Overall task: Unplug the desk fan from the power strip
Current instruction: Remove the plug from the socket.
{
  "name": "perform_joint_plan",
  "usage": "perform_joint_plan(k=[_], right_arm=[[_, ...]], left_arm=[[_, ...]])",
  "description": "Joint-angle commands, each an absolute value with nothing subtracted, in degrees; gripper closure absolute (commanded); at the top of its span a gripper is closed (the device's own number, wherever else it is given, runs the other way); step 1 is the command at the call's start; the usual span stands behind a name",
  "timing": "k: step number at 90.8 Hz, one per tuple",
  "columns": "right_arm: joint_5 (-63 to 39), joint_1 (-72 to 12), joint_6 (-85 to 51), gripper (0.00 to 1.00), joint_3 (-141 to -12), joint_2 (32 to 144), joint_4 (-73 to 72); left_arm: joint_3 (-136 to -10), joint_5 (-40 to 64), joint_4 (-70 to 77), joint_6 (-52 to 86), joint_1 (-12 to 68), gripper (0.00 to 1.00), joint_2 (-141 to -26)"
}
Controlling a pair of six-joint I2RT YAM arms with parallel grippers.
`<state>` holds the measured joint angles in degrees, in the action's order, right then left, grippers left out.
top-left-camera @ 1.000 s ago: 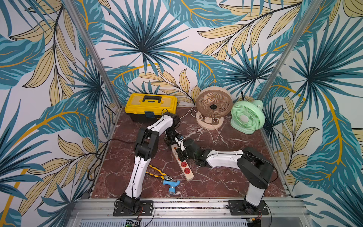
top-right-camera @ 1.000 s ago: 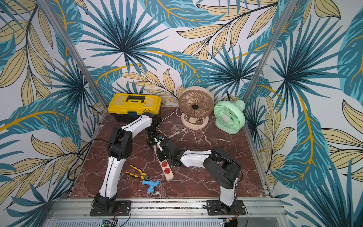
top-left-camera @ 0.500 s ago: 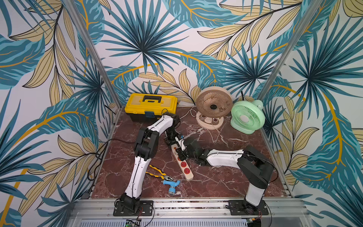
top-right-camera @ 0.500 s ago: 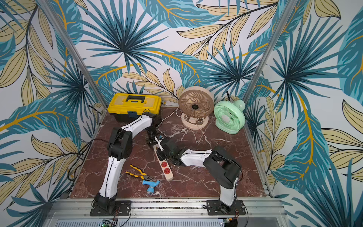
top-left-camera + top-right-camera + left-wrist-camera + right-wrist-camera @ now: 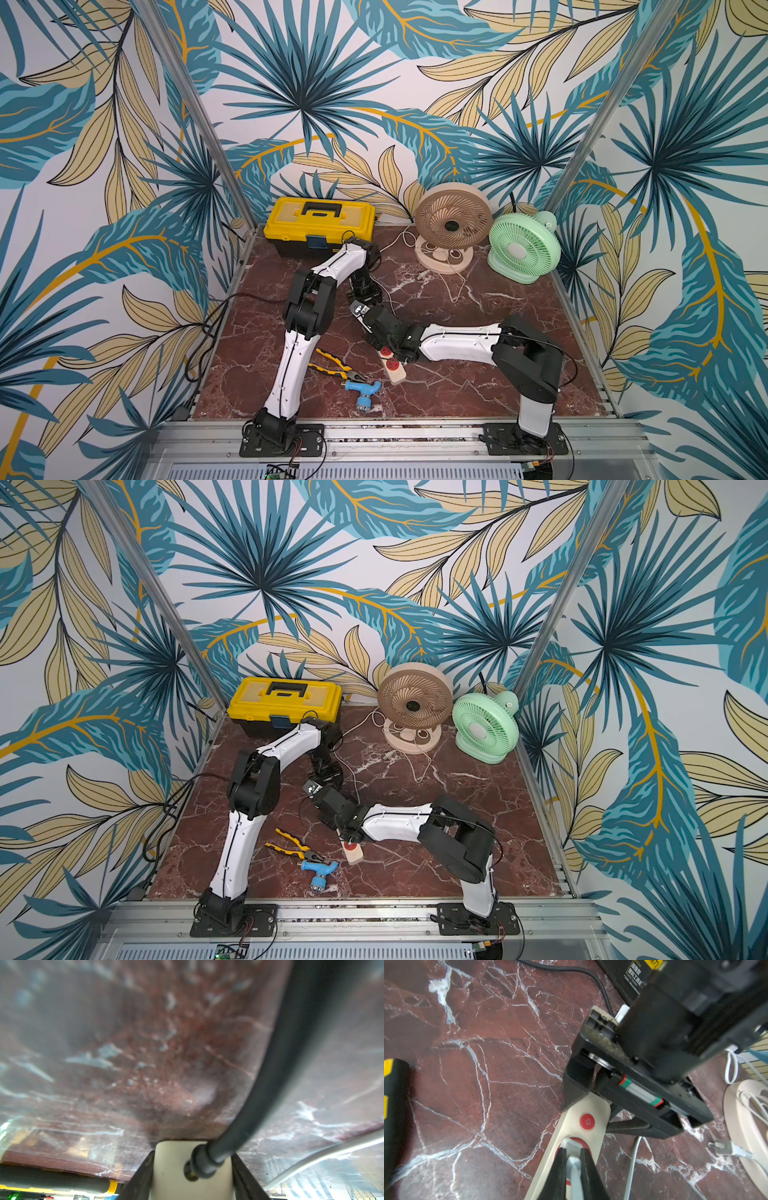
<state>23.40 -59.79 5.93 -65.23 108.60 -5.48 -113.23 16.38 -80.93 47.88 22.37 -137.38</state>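
One hand grips a smooth cream plastic power strip point(image 5: 565, 1127), lying flat on the red, white-veined marble bench point(image 5: 488, 1064). Left hand point(image 5: 192, 1176) clamps the strip's cord end; right hand point(image 5: 574, 1165) pinches a white plug point(image 5: 572, 1147) seated in the socket point(image 5: 586, 1144) next to the strip's round red button point(image 5: 587, 1122), marked with a power symbol.
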Motion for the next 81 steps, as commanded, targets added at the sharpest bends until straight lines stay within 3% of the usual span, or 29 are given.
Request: perform_joint_plan(k=[1, 19, 54, 81], right_arm=[[22.37, -63.3, 10.98, 1.0, -67.33, 108.29, -7.36], [24.32, -62.42, 9.05, 1.0, -65.31, 107.2, -8.99], [11.44, -50.03, -10.79, 1.0, -56.8, 101.9, -13.87], [7.85, -47.66, -14.07, 1.0, -56.72, 102.07, -13.48]], left_arm=[[-108.93, 4.1, -77.34, 48.52, 21.11, 1.0, -145.86], [-108.81, 4.11, -77.26, 48.36, 21.12, 1.0, -145.89], [-108.74, 4.13, -77.22, 48.43, 21.18, 1.0, -145.84], [-108.77, 4.07, -77.2, 48.43, 21.17, 1.0, -145.8]])
